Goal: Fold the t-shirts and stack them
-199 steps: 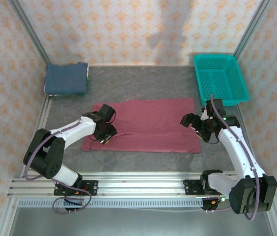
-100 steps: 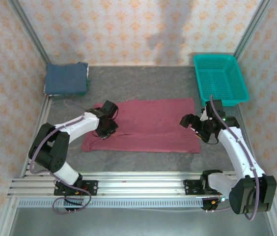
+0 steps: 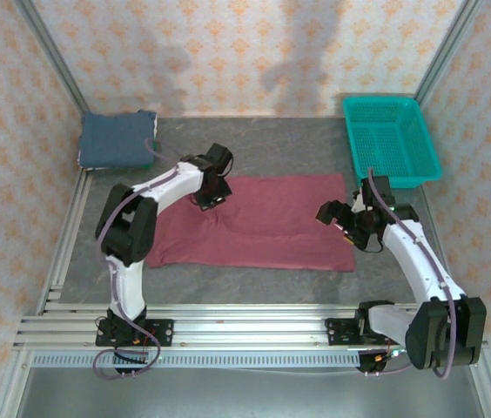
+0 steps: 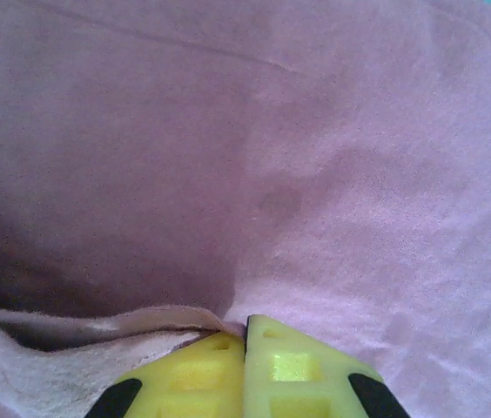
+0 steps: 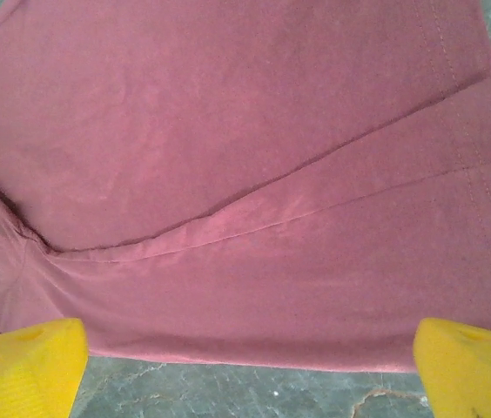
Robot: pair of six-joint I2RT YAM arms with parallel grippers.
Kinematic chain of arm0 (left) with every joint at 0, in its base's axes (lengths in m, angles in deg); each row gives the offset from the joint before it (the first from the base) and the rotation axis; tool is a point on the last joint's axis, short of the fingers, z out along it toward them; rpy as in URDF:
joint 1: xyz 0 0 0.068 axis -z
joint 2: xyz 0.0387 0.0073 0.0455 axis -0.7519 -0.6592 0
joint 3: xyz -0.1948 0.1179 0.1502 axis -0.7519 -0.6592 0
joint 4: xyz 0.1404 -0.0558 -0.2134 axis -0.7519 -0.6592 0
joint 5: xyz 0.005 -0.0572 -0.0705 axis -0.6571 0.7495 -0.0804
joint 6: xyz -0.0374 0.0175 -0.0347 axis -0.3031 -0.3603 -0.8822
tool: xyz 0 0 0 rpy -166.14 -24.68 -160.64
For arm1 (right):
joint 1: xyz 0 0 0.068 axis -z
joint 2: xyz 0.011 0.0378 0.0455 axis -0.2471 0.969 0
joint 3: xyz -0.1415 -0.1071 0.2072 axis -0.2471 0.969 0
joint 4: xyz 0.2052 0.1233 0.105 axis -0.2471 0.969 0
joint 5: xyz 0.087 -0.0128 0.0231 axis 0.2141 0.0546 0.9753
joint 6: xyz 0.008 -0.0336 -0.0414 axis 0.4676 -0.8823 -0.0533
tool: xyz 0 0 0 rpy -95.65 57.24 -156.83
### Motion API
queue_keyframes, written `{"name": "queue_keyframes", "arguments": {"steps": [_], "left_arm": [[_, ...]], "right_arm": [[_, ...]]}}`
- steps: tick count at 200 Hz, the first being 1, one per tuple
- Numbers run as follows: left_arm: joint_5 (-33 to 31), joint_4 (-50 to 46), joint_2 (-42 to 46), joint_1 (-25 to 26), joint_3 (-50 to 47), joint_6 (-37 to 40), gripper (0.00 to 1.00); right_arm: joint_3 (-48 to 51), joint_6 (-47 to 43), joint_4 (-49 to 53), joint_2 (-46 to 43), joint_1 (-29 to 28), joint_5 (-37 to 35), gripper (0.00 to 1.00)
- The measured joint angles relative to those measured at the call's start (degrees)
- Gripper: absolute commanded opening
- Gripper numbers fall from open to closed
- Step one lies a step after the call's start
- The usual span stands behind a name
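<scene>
Maroon shirt (image 3: 263,231) lies flat on the desk (image 3: 254,144), left of the basket (image 3: 391,139). Left end effector (image 3: 207,200) pinches its edge far from the basket; right end effector (image 3: 343,222) gapes open nearer it. That edge should travel low and straight.

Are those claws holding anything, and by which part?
The left gripper pinches the maroon shirt by a lifted fold of its edge, toward its far left side. The right gripper is open, holding nothing.

Left pincer (image 3: 210,198) with maroon shirt (image 3: 272,228), farther back
</scene>
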Motion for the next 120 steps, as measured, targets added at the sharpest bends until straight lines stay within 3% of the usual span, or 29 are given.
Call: {"name": "queue_keyframes", "arguments": {"steps": [15, 21, 55, 75, 93, 106, 120], "left_arm": [[0.00, -1.53, -2.14, 0.00, 3.02, 2.51, 0.50], [-0.04, -2.03, -2.36, 0.00, 3.67, 2.89, 0.60], [-3.15, -6.71, -0.13, -0.02, 4.83, 4.81, 0.83], [-5.31, -7.56, 6.75, -0.28, 1.64, 4.68, 0.85], [-6.32, -7.28, 16.39, -1.07, -4.66, 4.07, 0.81], [-6.47, -6.25, 22.53, -2.36, -10.01, 3.32, 0.70], [-5.95, -3.96, 26.10, -4.70, -16.81, 2.14, 0.47]], "right_arm": [[0.00, 0.00, -0.72, 0.92, 0.00, 0.02, 0.96], [-0.02, 0.00, -1.09, 1.25, 0.00, 0.02, 0.96], [-0.07, 0.28, -2.12, 4.33, 0.00, -0.04, 0.96], [-0.72, 0.70, -2.10, 6.03, -0.44, -0.79, 0.96], [-2.62, 0.92, -1.97, 8.90, -2.34, -2.64, 0.95], [-4.42, 1.29, -1.92, 11.98, -4.46, -4.26, 0.89], [-5.99, 2.14, -2.40, 15.72, -6.40, -6.19, 0.74]]}}
